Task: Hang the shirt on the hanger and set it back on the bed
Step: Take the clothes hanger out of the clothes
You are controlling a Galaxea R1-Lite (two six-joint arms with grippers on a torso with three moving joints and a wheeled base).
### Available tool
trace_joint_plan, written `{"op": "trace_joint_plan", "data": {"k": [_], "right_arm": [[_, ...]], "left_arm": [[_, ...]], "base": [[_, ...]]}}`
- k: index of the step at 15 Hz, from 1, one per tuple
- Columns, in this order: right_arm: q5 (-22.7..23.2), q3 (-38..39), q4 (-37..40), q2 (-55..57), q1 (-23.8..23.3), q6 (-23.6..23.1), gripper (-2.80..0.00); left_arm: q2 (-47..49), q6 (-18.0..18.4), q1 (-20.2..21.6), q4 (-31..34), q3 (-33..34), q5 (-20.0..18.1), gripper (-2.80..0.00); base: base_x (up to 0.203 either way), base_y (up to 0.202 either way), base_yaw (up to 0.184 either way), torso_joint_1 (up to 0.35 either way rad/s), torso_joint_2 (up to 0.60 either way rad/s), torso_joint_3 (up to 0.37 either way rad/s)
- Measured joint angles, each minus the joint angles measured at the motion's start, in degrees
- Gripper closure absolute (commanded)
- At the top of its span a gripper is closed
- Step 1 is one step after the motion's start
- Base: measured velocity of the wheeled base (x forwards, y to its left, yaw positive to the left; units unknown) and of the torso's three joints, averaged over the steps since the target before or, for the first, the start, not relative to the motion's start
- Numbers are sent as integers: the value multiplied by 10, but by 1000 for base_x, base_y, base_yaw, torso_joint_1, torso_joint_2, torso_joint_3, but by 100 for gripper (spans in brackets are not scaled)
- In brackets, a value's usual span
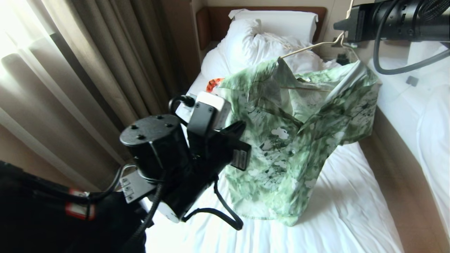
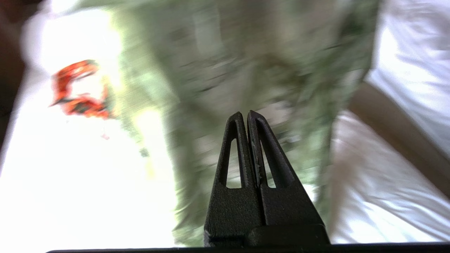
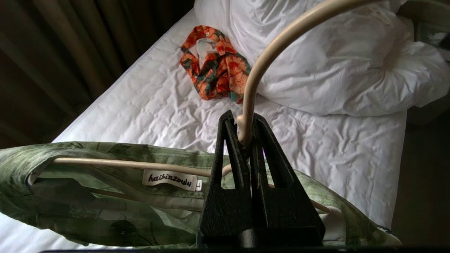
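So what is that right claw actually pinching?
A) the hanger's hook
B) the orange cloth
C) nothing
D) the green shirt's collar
A: the right gripper is closed on the cream hanger at its hook, with the green shirt hanging from it above the bed.

A bedroom, probably a hotel room: a bed (image 1: pixel 337 196) with white sheet, duvet (image 1: pixel 267 45) and brown headboard (image 1: pixel 211 24), heavy curtains (image 1: pixel 88 70) left of it, another white bed (image 1: pixel 422 105) just right.
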Motion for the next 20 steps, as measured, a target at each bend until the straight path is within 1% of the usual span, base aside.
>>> {"op": "trace_joint_plan", "data": {"k": [2,5,9,11,15,17,20], "right_arm": [[-8,0,-5,-7,1,-3,0],[-12,0,-34,-15,2,-3,0],[-18,0,-69,-23,2,-4,0],[-19,0,-73,-26,2,-13,0],[-20,0,-129,-29,2,-20,0],[-20,0,-140,-29,1,-20,0],[-36,0,-148,-29,1,-19,0]], "left_arm": [[-35,-2,42,0,38,15,0],[-79,-4,90,0,88,28,0],[-121,-11,134,0,131,35,0],[-138,-13,150,0,147,45,0],[-182,-20,165,0,195,53,0],[-203,-23,166,1,210,73,0],[-234,-23,170,2,241,103,0]], "base": [[0,0,0,0,0,0],[0,0,0,0,0,0],[0,0,0,0,0,0],[0,0,0,0,0,0],[0,0,0,0,0,0],[0,0,0,0,0,0],[0,0,0,0,0,0]]}}
